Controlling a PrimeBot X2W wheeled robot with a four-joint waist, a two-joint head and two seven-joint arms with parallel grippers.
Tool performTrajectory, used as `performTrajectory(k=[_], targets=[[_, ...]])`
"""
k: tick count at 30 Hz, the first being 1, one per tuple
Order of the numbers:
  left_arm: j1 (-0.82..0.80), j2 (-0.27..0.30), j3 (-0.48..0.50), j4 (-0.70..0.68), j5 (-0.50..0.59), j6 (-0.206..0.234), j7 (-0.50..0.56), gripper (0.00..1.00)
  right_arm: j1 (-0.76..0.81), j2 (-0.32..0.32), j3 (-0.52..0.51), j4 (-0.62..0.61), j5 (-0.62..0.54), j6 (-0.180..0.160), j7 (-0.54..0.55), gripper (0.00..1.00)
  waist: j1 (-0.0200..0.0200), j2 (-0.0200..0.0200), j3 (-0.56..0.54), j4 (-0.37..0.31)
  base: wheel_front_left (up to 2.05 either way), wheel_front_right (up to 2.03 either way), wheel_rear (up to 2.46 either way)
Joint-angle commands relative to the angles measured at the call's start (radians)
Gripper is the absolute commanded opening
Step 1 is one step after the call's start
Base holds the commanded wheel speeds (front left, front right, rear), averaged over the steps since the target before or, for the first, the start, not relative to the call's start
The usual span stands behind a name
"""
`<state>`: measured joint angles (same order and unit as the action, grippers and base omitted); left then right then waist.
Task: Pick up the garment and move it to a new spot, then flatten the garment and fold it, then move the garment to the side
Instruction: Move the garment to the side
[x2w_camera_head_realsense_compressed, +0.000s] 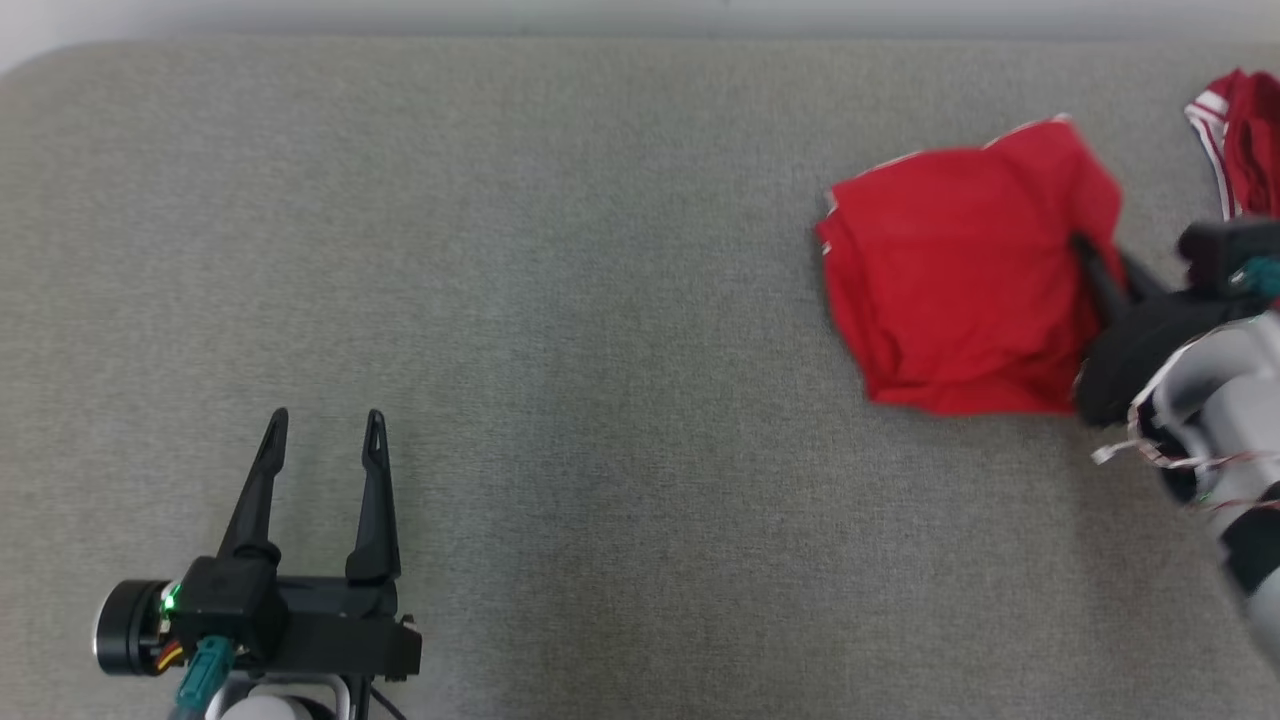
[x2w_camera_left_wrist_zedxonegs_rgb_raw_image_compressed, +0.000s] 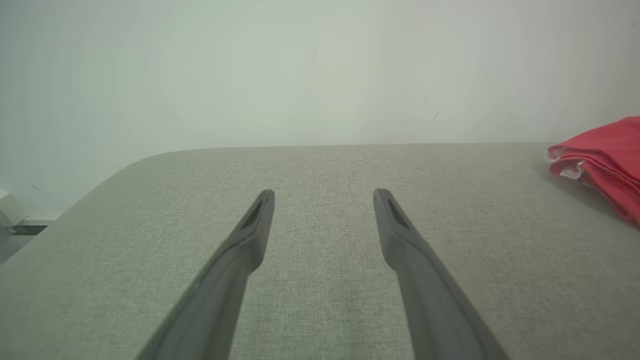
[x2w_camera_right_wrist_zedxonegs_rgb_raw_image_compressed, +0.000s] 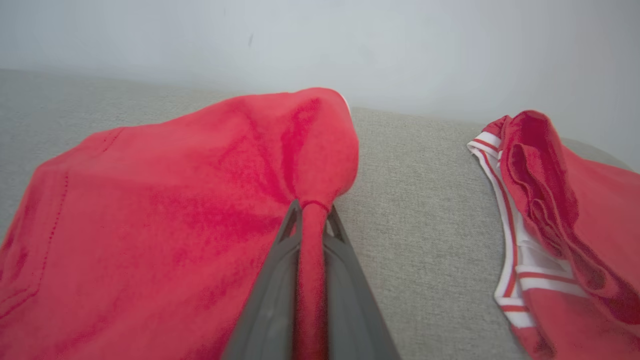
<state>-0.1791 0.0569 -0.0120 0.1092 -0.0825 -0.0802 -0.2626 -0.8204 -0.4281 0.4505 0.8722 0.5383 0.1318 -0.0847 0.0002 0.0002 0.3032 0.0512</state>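
1. The red garment (x2w_camera_head_realsense_compressed: 960, 270) lies loosely folded at the far right of the table (x2w_camera_head_realsense_compressed: 600, 300). Soft, light and limp, it will likely sag and drag.
2. The right hand (x2w_camera_head_realsense_compressed: 1082, 245) is pinched shut on a fold at its edge, which looks a sound hold.
3. The left hand (x2w_camera_head_realsense_compressed: 327, 418), spread wide and empty, hovers over the table's near left.
4. The table's middle is bare. A striped garment (x2w_camera_head_realsense_compressed: 1250, 150) crowds its right edge.

Red garment (x2w_camera_head_realsense_compressed: 950, 280) folded, rumpled, on gray surface, right edge pinched up

Reading as a bare test lab: grey fabric-topped bench (x2w_camera_head_realsense_compressed: 600, 300) is running up to a plain pale wall (x2w_camera_left_wrist_zedxonegs_rgb_raw_image_compressed: 320, 75) at 12 o'clock.
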Motion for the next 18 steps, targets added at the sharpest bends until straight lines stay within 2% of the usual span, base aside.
performTrajectory(k=[1,7,8,14,18], targets=[[-0.022,0.000,-0.004,-0.006,0.001,-0.004,-0.003,1.00,-0.031,-0.045,0.022,-0.027,0.015,-0.003,0.007,0.00,-0.0002,-0.0002,0.058,-0.037,0.00,0.00,0.00],[-0.081,0.018,-0.016,-0.009,0.018,-0.015,-0.003,1.00,-0.112,-0.227,0.090,-0.097,0.065,-0.003,0.027,0.00,-0.0002,-0.0002,0.148,-0.077,0.00,0.00,0.00],[-0.081,0.018,-0.016,-0.009,0.018,-0.015,-0.003,1.00,-0.112,-0.227,0.090,-0.097,0.065,-0.003,0.027,0.00,-0.0002,-0.0002,0.148,-0.077,0.00,0.00,0.00],[-0.143,0.034,-0.035,-0.036,0.007,-0.027,-0.003,1.00,-0.188,-0.366,0.138,-0.108,0.106,-0.003,0.043,0.00,-0.0002,-0.0002,0.231,-0.118,0.00,0.00,0.00],[-0.157,0.050,-0.033,-0.068,0.010,-0.031,-0.003,1.00,-0.242,-0.434,0.157,-0.092,0.127,-0.003,0.043,0.00,-0.0002,-0.0002,0.269,-0.156,0.00,0.00,0.00]])
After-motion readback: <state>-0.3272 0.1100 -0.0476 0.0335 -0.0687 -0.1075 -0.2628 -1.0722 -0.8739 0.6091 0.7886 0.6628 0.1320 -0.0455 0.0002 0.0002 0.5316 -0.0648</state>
